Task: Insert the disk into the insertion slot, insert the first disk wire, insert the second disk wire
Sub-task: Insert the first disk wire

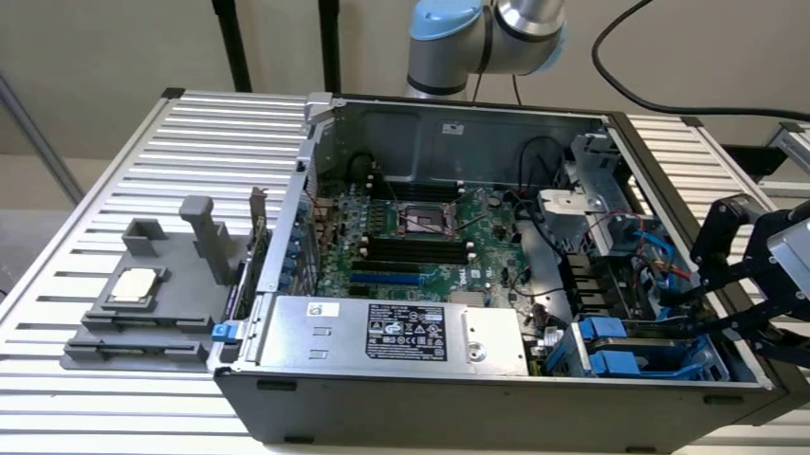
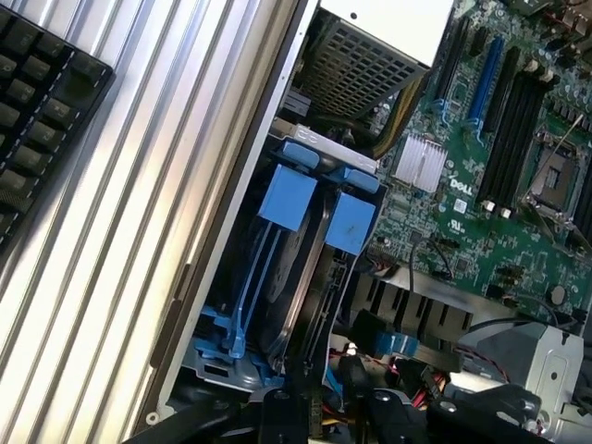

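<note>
**A:** Where is the disk [image 2: 294, 305]?

**B:** As far as I can judge it sits in the drive cage [image 2: 231, 365], in the corner of the computer case [image 1: 506, 398] beside the silver power box [image 1: 379, 332]. The wrist view looks along the cage: two bright blue tabs [image 2: 289, 196] stand side by side at its near end, and the disk lies edge-on between the blue rails below them.

**A:** So the first step is done?

**B:** It looks that way. Nothing sticks out past the cage, and no disk lies loose on the worktop [image 1: 152, 180].

**A:** And the two wires?

**B:** That part I cannot settle. A bunch of blue cables [image 1: 658, 251] runs just behind the cage, and in the wrist view a blue plug [image 2: 398, 344] and some red and yellow strands [image 2: 350, 350] lie near the far end of the disk. Whether any of them is pushed home is hidden.

**A:** What about the pincer [image 2: 331, 416]?

**B:** It reaches in over the case wall on the exterior view's right, right at that far end of the cage, close to the plug and cables. I cannot tell whether it is wide or narrow, or whether it grips anything.

**A:** How far along, then?

**B:** The disk looks placed, and the wires look like the work in hand.
</note>
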`<state>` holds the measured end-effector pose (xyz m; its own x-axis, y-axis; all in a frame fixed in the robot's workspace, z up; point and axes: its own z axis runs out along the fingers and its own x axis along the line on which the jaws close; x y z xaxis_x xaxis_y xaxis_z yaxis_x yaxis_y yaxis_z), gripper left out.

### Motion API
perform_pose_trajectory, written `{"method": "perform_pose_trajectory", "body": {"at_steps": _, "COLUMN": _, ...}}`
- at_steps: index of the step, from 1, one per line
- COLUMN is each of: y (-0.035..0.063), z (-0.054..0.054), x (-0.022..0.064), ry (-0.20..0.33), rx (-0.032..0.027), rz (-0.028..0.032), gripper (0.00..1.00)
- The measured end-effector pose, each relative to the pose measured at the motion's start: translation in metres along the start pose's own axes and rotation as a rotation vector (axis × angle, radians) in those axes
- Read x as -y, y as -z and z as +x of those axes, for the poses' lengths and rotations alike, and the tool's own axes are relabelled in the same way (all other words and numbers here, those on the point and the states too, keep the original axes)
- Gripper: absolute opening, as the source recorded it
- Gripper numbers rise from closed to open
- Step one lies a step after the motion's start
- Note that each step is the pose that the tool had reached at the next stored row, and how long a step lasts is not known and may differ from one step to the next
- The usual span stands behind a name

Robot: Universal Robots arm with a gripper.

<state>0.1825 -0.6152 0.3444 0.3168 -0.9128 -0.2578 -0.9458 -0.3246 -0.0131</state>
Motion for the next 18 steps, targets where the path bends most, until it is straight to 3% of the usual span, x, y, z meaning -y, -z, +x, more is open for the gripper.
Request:
{"method": "perform_pose_trajectory", "body": {"at_steps": 1, "y": 0.0, "z": 0.0, "x": 0.0, "ry": 0.002, "rx": -0.0001, "rz": -0.0003, "gripper": 0.35}}
{"method": "perform_pose_trajectory", "body": {"at_steps": 9, "y": -0.0002, "z": 0.0, "x": 0.0, "ry": 0.018, "rx": -0.0006, "rz": -0.0028, "gripper": 0.33}}
{"method": "perform_pose_trajectory", "body": {"at_steps": 10, "y": -0.0002, "z": 0.0, "x": 0.0, "ry": 0.02, "rx": -0.0005, "rz": -0.0032, "gripper": 0.25}}
{"method": "perform_pose_trajectory", "body": {"at_steps": 13, "y": -0.0003, "z": -0.0001, "x": -0.0003, "ry": 0.026, "rx": -0.0003, "rz": -0.0047, "gripper": 0.25}}
{"method": "perform_pose_trajectory", "body": {"at_steps": 15, "y": 0.0004, "z": -0.0007, "x": -0.0015, "ry": 0.028, "rx": -0.0005, "rz": -0.0055, "gripper": 0.16}}
{"method": "perform_pose_trajectory", "body": {"at_steps": 18, "y": 0.0033, "z": -0.003, "x": -0.0057, "ry": 0.032, "rx": -0.0004, "rz": -0.006, "gripper": 0.16}}
